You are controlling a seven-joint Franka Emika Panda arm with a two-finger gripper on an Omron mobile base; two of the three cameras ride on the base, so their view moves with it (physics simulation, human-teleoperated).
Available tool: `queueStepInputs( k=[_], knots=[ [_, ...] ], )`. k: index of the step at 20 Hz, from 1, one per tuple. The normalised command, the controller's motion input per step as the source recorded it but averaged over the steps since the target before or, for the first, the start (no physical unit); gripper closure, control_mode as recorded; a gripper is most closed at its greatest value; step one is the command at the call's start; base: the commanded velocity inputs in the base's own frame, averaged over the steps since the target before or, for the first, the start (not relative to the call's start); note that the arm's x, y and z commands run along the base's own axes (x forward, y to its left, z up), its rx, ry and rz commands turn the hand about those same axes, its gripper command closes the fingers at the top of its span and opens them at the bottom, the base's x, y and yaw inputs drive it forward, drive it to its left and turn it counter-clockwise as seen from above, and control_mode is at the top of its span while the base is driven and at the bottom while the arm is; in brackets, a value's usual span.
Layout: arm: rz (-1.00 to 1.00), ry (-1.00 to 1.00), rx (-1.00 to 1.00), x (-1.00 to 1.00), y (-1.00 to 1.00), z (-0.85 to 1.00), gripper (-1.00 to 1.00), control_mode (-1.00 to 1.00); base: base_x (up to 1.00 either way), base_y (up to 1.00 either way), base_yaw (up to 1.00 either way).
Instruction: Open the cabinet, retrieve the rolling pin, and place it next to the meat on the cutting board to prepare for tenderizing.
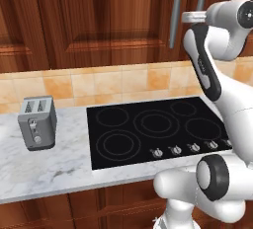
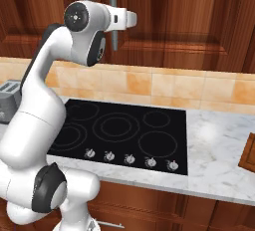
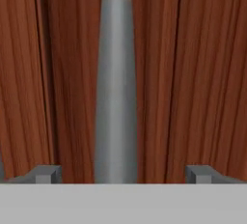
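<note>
The fingers (image 3: 48, 174) stand wide apart around the cabinet's bar handle (image 3: 115, 92), but closing off-centre might let it slip.

The arm (image 1: 210, 70) rises from its base, folds at a raised elbow, and extends the wrist horizontally forward at upper height. The pincer (image 3: 123, 172) is fully open, with its two grey fingertips (image 3: 46, 174) spread wide to either side of the hand view. In the right base view the arm (image 2: 50, 90) stands upright with the wrist link pointing level and away from the base.
</note>
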Motion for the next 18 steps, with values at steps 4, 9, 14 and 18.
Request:
queueStepInputs(
  k=[4,9,14,18],
  knots=[
    [0.0,0.06,0.0,0.32,0.0,0.05,-1.0,-1.0,0.0,0.0,0.0],
    [0.0,0.05,0.0,0.28,0.0,0.02,-1.0,-1.0,0.0,0.0,0.0],
    [0.0,0.06,0.0,0.36,0.0,0.0,1.0,-1.0,0.0,0.0,0.0],
    [0.0,0.04,0.0,0.35,0.0,0.0,1.0,-1.0,0.0,0.0,0.0]
  ],
)
